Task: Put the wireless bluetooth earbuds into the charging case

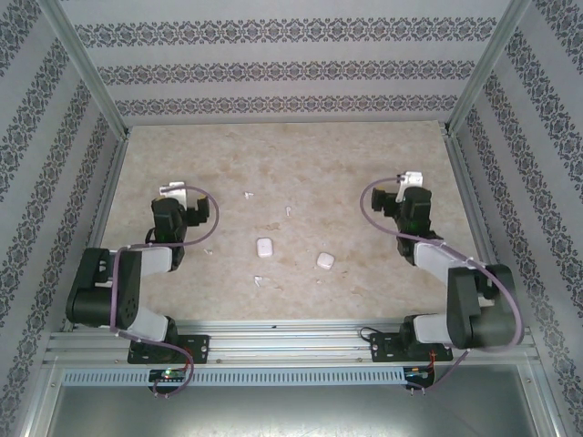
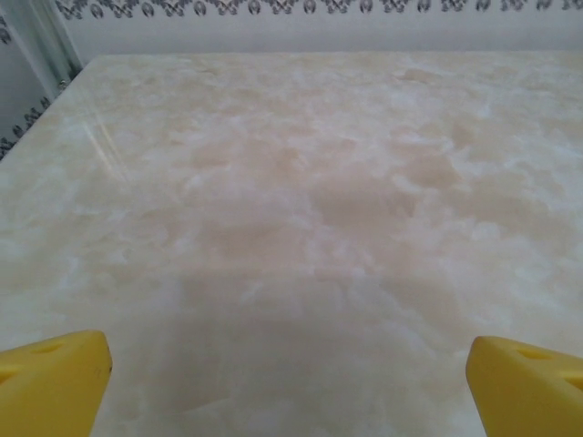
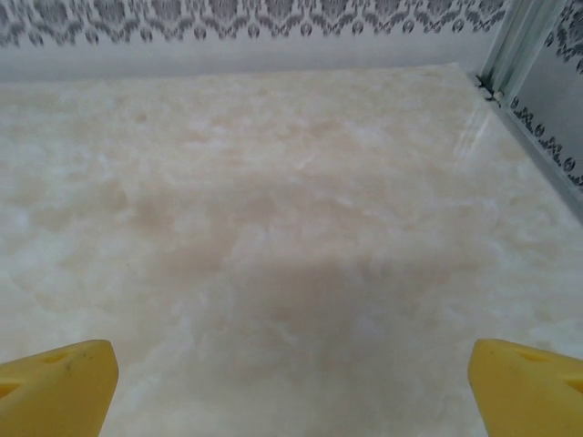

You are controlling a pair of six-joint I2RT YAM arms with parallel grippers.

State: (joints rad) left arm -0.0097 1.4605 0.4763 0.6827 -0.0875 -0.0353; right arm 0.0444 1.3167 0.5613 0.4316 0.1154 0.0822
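**On the marbled desk, both pairs of fingers are spread wide and hold nothing**

At the left side of the desk (image 1: 301,155), the left fingers (image 1: 172,189) are spread fully apart and grasp nothing. In the left wrist view their yellow tips sit at the bottom corners with bare desk between them. The right fingers (image 1: 410,179), well apart on the right side, are likewise released and empty.

Four tiny white earbuds lie between the two pairs, touched by neither. The first earbud (image 1: 248,194) lies to the right of the left fingers, about level with them. The second earbud (image 1: 288,211) lies farther right, near the middle. The third and fourth earbuds lie back toward the arm bases, behind both pairs of fingertips.

Two white charging cases also rest between the pairs. The left case (image 1: 264,247) is nearer the left fingers, and the right case (image 1: 325,260) is nearer the right fingers.

The desk is pale beige with cloudy marbling. Walls with grey patterned bands (image 1: 273,73) and aluminium posts (image 1: 86,64) enclose it.
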